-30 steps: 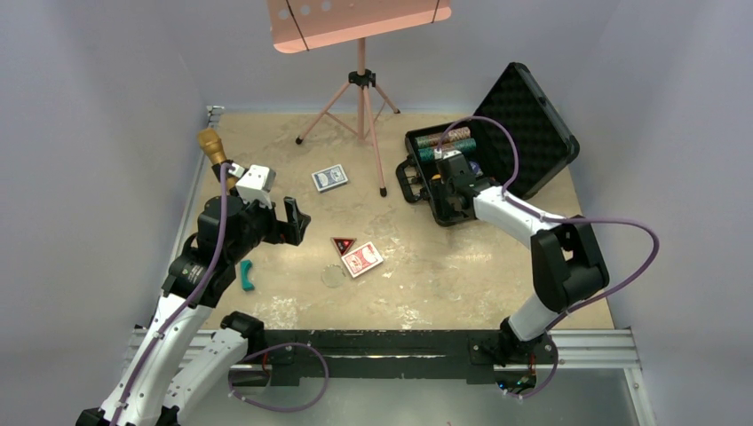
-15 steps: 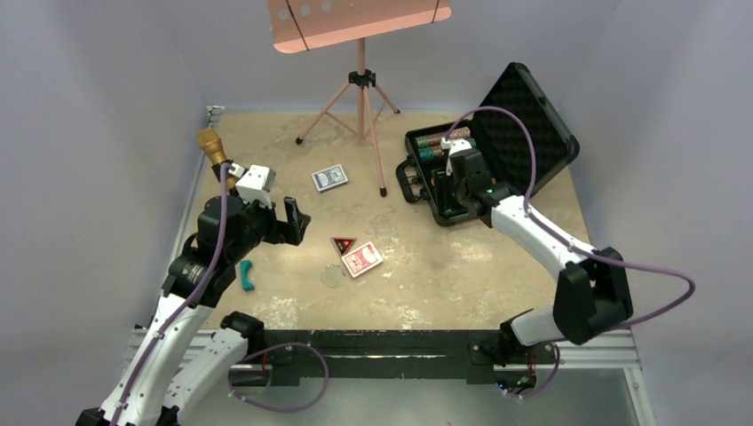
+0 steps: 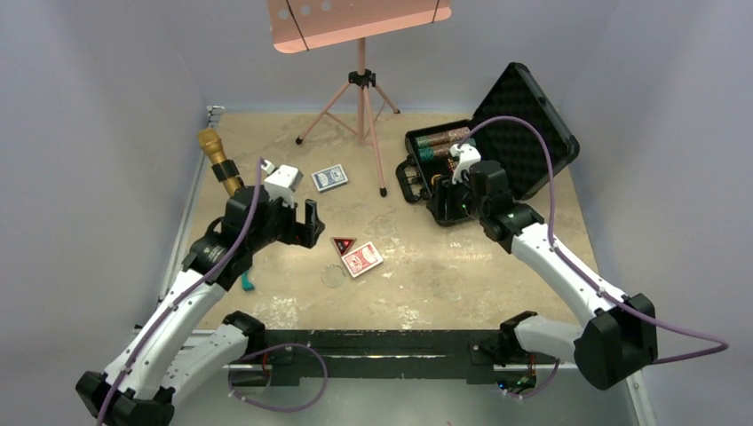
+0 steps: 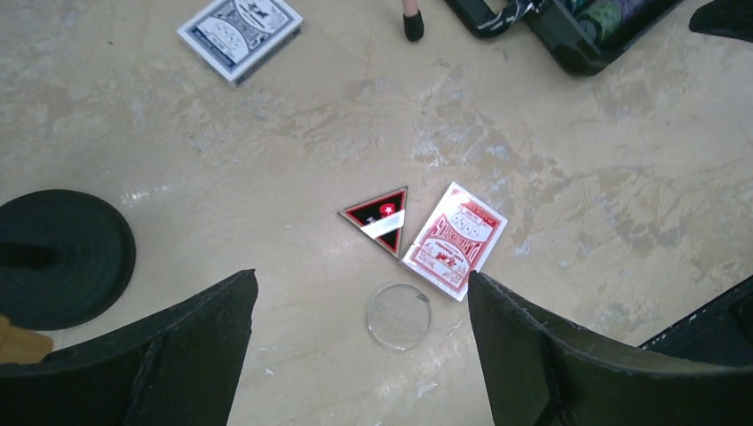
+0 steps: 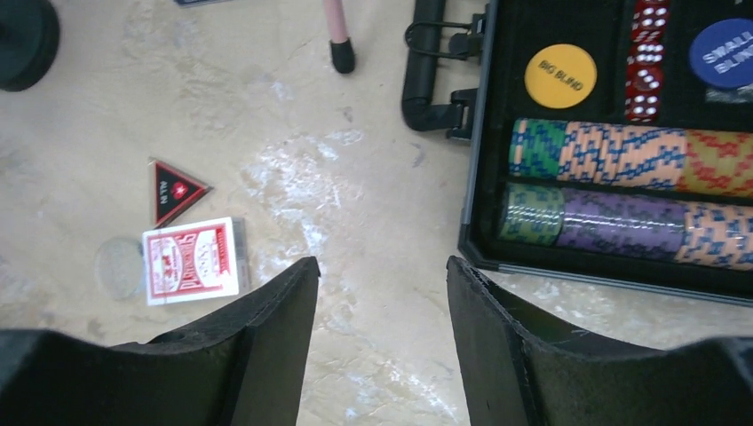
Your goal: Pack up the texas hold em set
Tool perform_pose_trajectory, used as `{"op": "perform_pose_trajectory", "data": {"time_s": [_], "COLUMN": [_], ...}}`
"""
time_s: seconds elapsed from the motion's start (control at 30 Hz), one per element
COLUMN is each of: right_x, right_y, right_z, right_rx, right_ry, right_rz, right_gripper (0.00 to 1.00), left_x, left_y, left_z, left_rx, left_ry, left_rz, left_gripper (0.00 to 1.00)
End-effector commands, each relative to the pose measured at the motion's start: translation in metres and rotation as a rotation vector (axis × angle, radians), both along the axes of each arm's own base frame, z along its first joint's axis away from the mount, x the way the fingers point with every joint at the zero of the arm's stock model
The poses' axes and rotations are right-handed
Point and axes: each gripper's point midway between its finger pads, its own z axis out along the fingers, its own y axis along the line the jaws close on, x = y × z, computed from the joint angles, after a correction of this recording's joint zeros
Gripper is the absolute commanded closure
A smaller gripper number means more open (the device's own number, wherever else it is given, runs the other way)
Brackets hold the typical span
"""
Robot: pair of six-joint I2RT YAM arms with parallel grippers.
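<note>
A: Where do we find the set?

B: We see the black case (image 3: 526, 124) standing open on the tabletop (image 3: 462, 275), lid raised, with striped chips (image 5: 613, 146) in rows inside. In the top view, the red deck (image 4: 455, 240) and the triangular button (image 4: 380, 219) just beside it lie well left of the case. The blue deck (image 3: 329, 177) also lies left of the case, farther back.

A: And the end effectors?

B: We see the left end effector (image 4: 360, 277) above the button, well left of the case, jaws wide and empty. The right end effector (image 5: 382, 262) hovers at the case's handle side, jaws apart, gripping nothing.
</note>
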Motion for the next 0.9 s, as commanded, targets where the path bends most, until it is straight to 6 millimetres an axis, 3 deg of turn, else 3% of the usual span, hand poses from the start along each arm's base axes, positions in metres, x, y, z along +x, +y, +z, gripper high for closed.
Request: {"op": "perform_pose_trajectory", "data": {"time_s": [0.0,0.3,0.53,0.87], "right_x": [-0.015,-0.032,-0.038,-0.041], "right_y": [0.023,0.039,0.069,0.067], "right_z": [0.01,-0.024,-0.037,-0.038], "right_rx": [0.162,0.236,0.307,0.303], "right_ry": [-0.021,0.045,0.075,0.053], "right_rz": [0.07,0.088,0.126,0.132], "right_gripper": [0.41,0.41,0.41,0.41], "left_x": [0.01,0.031,0.003,-0.007], "left_y": [-0.016,-0.047,-0.077,-0.11], "left_z": [-0.014,-0.069,-0.119,-0.155], "left_rx": [0.061,0.162,0.169,0.222], "left_ry": [0.026,0.237,0.412,0.442], "left_rz": [-0.05,-0.099,-0.217,-0.387], "left_gripper": [0.09,0.09,0.09,0.11]}}
